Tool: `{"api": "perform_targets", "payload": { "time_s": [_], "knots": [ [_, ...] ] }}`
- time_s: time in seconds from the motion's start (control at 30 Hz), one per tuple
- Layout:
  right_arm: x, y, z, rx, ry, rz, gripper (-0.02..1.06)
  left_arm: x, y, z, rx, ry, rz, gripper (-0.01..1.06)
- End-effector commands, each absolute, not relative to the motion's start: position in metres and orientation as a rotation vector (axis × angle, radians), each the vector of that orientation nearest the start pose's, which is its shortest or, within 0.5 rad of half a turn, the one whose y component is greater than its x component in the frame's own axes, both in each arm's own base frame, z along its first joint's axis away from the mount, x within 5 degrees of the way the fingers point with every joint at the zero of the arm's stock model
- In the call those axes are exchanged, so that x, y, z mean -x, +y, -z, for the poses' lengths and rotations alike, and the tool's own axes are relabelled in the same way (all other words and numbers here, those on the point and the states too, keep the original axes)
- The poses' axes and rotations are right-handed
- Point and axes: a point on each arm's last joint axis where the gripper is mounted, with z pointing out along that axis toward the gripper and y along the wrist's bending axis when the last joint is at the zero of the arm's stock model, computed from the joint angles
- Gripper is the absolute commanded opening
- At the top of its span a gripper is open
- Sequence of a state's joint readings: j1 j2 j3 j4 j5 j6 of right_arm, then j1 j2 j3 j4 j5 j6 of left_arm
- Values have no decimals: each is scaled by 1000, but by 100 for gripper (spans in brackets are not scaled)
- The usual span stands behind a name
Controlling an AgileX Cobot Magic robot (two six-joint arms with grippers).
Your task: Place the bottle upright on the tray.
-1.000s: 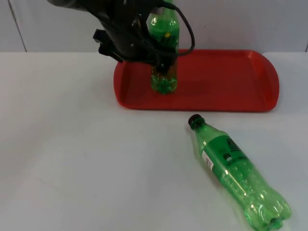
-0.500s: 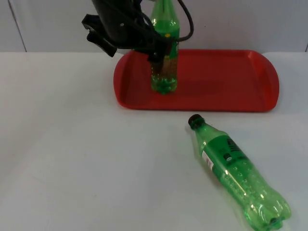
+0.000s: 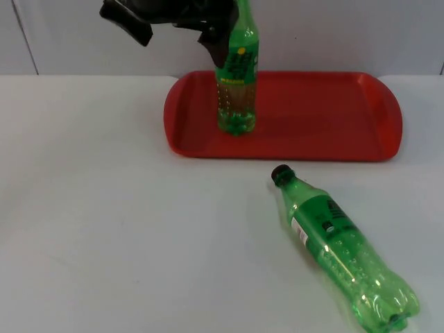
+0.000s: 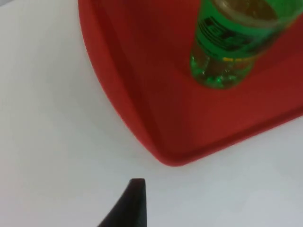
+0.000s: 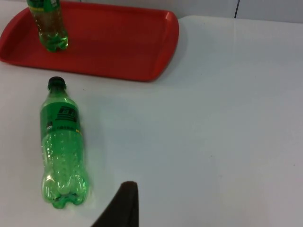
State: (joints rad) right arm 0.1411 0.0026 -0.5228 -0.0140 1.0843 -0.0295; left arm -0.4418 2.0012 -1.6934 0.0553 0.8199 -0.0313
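Note:
A green bottle [image 3: 237,83] stands upright on the left part of the red tray [image 3: 326,111]; it also shows in the left wrist view [image 4: 227,42] and the right wrist view [image 5: 47,23]. My left gripper [image 3: 214,31] is open, raised beside the bottle's neck and clear of it; one fingertip [image 4: 135,201] hangs over the table outside the tray's corner [image 4: 142,94]. A second green bottle [image 3: 340,250] lies on its side on the table in front of the tray, black cap toward it. My right gripper [image 5: 124,205] waits over the table near that lying bottle [image 5: 61,151].
The grey partition wall [image 3: 347,35] rises right behind the tray. White table top [image 3: 104,208] stretches to the left of and in front of the tray. In the right wrist view the tray [image 5: 118,38] lies beyond the lying bottle.
My left gripper has let go of the upright bottle and pulled up and to the left, away from it. The bottle stays standing on the tray. The lying bottle has not moved.

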Motion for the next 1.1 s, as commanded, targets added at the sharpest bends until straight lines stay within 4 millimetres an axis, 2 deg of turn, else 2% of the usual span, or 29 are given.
{"api": "perform_targets", "payload": {
  "time_s": [0.0,0.3,0.93,1.07],
  "knots": [
    [7,-2,-281,174,2036,-42,105,-395,-183,-258,-526,2527,138,101],
    [7,-2,-281,174,2036,-42,105,-345,-162,-256,-469,2444,213,101],
    [7,-2,-281,174,2036,-42,105,-276,-131,-270,-427,2336,263,101],
    [7,-2,-281,174,2036,-42,105,-257,-122,-277,-424,2306,269,101]
  ]
}}
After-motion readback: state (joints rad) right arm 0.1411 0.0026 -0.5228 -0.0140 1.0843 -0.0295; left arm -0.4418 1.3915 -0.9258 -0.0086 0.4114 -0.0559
